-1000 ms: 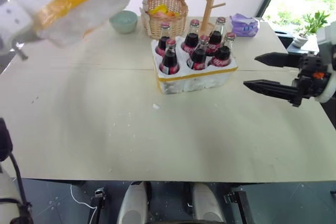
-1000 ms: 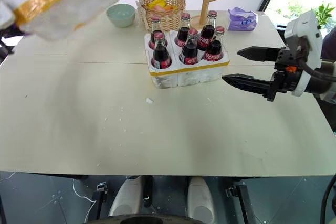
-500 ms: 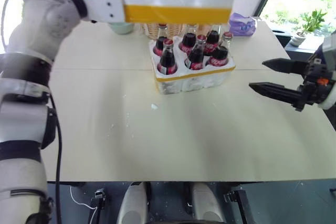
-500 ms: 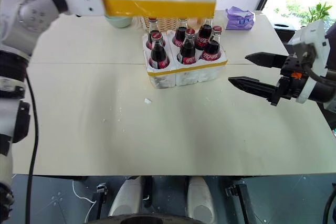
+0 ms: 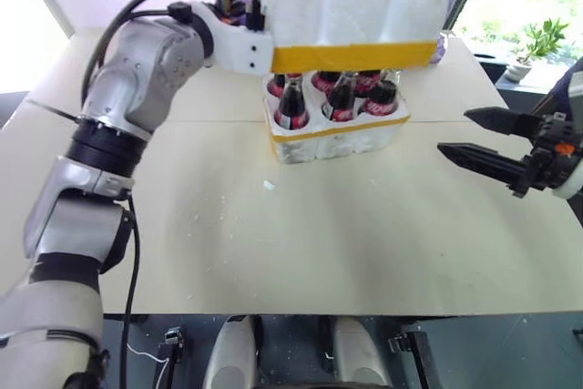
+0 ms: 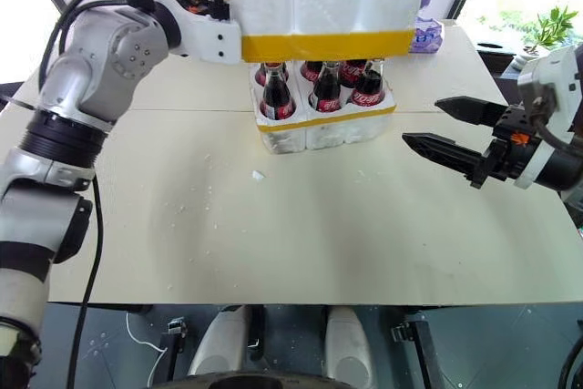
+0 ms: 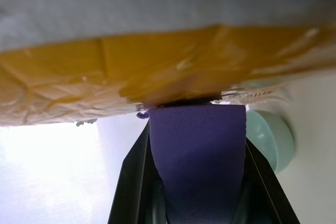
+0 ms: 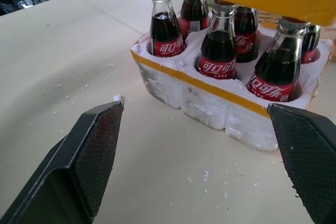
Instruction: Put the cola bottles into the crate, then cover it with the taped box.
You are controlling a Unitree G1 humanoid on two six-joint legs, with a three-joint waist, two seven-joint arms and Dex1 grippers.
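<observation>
**Box now over the bottles, ready to come down**

The left tool point(image 6: 232, 38) is clamped on the near-left edge of the taped box point(image 5: 351, 8), pinching its purple strap. A second ago the box was far off to the left of the crate, tilted and high; half a second ago it was swinging in across the back of the desk point(image 5: 273, 243). Now it hangs roughly level, directly above the crate point(image 5: 337, 138), its lower yellow band hiding the caps and necks of the cola bottles point(image 8: 218, 51). From the right wrist view, the box's bottom edge sits about at cap height, so it has not yet dropped over the bottles or met the crate.

All six bottles stand upright in the crate's holes, so the loading part looks finished. What is left is the covering: the box seems to need lowering straight down so its hollow takes in every neck and its rim seats on the crate. The box looks slightly offset to the right of the crate, so a small correction may be wanted before descent, or a rim could catch a cap.

The right tool point(image 5: 483, 138) is spread wide and grips nothing, hovering just right of the crate above the desk, well placed to steady either piece.
</observation>
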